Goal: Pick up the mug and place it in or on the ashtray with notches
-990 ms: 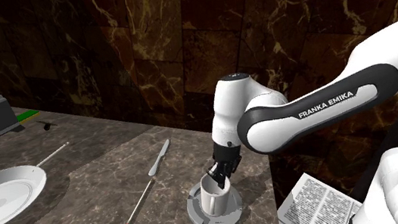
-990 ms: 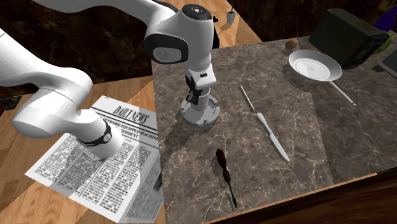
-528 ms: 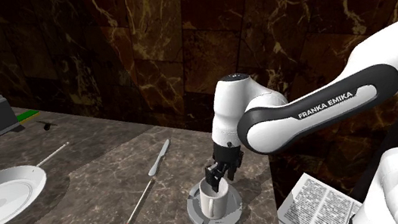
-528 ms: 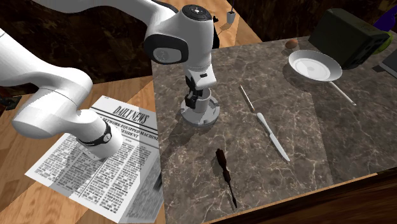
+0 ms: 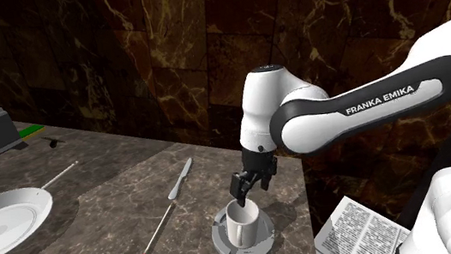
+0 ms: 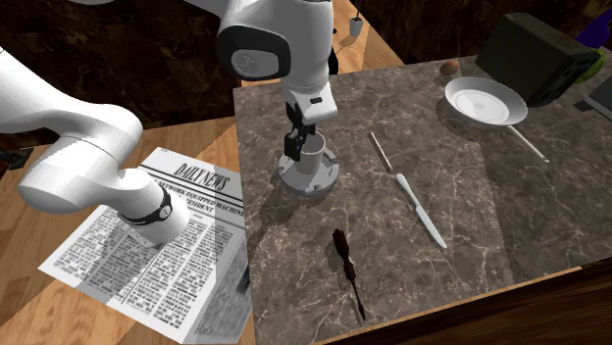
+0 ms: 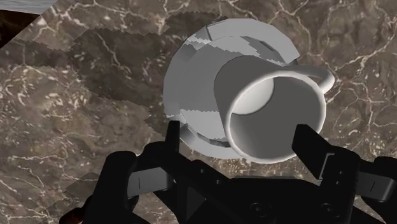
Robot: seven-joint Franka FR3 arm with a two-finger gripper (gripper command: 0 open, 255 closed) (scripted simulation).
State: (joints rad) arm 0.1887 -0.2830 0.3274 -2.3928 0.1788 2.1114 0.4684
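The mug (image 5: 244,225) stands upright inside the grey ashtray (image 5: 225,248), near the marble counter's (image 5: 109,186) edge; in the shoulder view the knife (image 5: 180,180) lies between ten and eleven o'clock of it, the white plate (image 5: 6,224) at nine o'clock, the newspaper (image 5: 360,230) at three o'clock. The gripper (image 5: 245,194) hangs just above the mug's rim at twelve o'clock; the wrist view shows its jaws released, one finger over the mug's mouth and the other outside the mug, neither touching it.

The step in hand looks like the retreat, with placing all but done; it is best done as a straight vertical lift, jaws wide and wrist unturned, so no finger clips the rim or the handle and tips the mug off the ashtray (image 7: 191,83).

The mug's base is hidden within the ashtray, so whether it sits flat cannot be told; the notches are hard to make out; the handle is visible in the shoulder view; the arm cuts off part of the newspaper.
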